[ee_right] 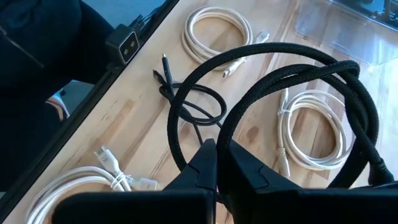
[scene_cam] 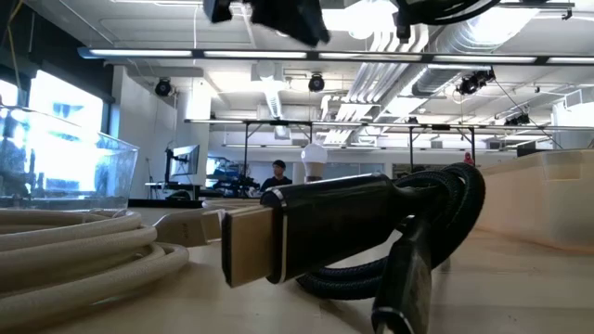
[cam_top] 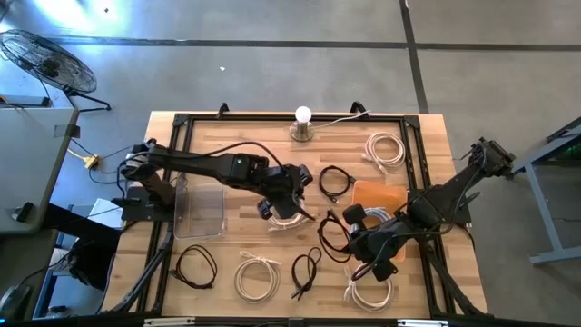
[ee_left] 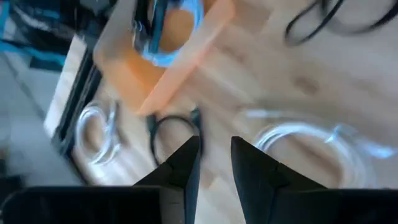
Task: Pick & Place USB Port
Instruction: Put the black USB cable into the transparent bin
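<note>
two end effectors: right (ee_right: pixel 216 163) clamped on black cable (ee_right: pixel 273 81), left (ee_left: pixel 214 163) slightly apart.

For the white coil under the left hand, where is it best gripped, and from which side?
Take the white coil on one side of its loop, across the bundled strands, coming straight down: it lies flat on the table, and the left hand hovers over it, fingers slightly apart. The right hand holds a black cable nearby.
</note>
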Available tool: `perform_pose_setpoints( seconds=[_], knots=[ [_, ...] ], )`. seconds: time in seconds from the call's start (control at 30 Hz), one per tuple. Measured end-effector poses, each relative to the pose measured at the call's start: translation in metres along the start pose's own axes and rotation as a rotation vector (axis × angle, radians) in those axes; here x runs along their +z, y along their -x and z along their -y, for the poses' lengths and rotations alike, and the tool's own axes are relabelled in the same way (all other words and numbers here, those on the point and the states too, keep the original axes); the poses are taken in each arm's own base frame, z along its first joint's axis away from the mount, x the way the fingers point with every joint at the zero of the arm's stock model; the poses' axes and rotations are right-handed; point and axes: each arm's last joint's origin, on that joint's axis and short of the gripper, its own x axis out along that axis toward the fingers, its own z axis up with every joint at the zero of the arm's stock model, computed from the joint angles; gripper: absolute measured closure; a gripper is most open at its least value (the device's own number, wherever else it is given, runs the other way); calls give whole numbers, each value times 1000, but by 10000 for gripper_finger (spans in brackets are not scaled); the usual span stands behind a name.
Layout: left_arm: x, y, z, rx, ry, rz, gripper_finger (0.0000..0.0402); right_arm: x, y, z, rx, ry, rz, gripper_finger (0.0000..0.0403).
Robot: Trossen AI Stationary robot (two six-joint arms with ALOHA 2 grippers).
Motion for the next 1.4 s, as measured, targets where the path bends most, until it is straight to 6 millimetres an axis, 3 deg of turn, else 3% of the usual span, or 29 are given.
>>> perform_pose_setpoints(
  seconds=[0.17, 0.53, 0.7, 1.0, 1.4],
  knots=[
    [0, -5, 2, -13, -19, -23, 299, 0, 0, 0, 2, -1, 5, 398],
    [3, -10, 0, 0, -35, 18, 210, 1, 0, 0, 5, 20, 9, 398],
    [10, -10, -1, -40, -44, 183, 206, 4, 0, -1, 21, 44, 41, 398],
    [19, -7, -13, 62, -42, 305, 206, 7, -1, 4, 47, 61, 73, 398],
    [25, -4, -9, -54, -147, 538, 206, 6, -2, 13, 41, 42, 55, 398]
  ],
)
